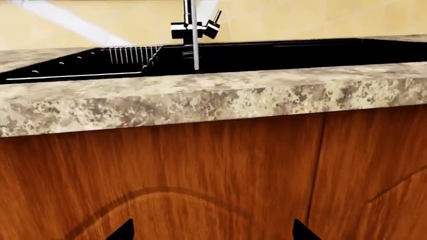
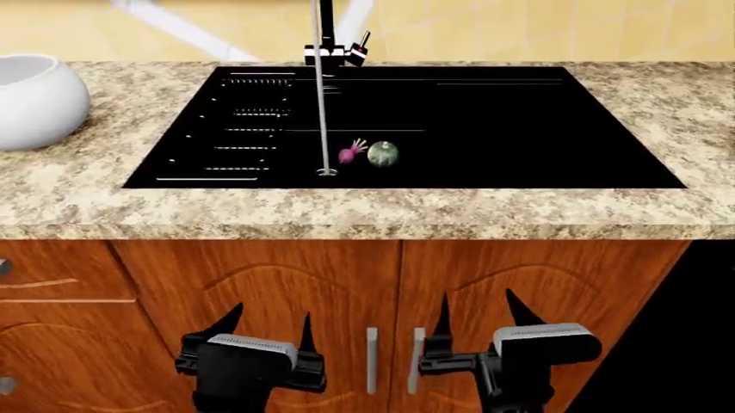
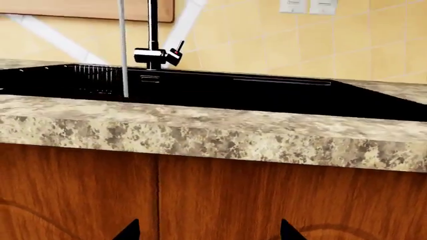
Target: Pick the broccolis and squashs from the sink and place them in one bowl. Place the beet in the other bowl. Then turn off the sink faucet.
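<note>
My left gripper [image 2: 268, 331] and right gripper [image 2: 480, 314] hang low in the frame before the cabinet doors [image 2: 344, 310] — both spread wide, grasping nothing. At centre, in the sink [image 2: 517, 129], the beet [image 2: 349, 154] lies just beside the squash [image 2: 383, 154]. Water streams from the faucet [image 2: 333, 47] at upper centre. A white bowl [image 2: 34, 99] sits on the tabletop [image 2: 92, 194], upper left.

From the head we look forward and down over the counter [image 2: 344, 206] into the sink [image 2: 494, 129], arms low before the cabinet doors [image 2: 287, 284]. Both wrist cameras sit below counter edge, close to the doors, facing the back wall. We see faucet [image 1: 193, 27], sink rim and counter front in all three.
</note>
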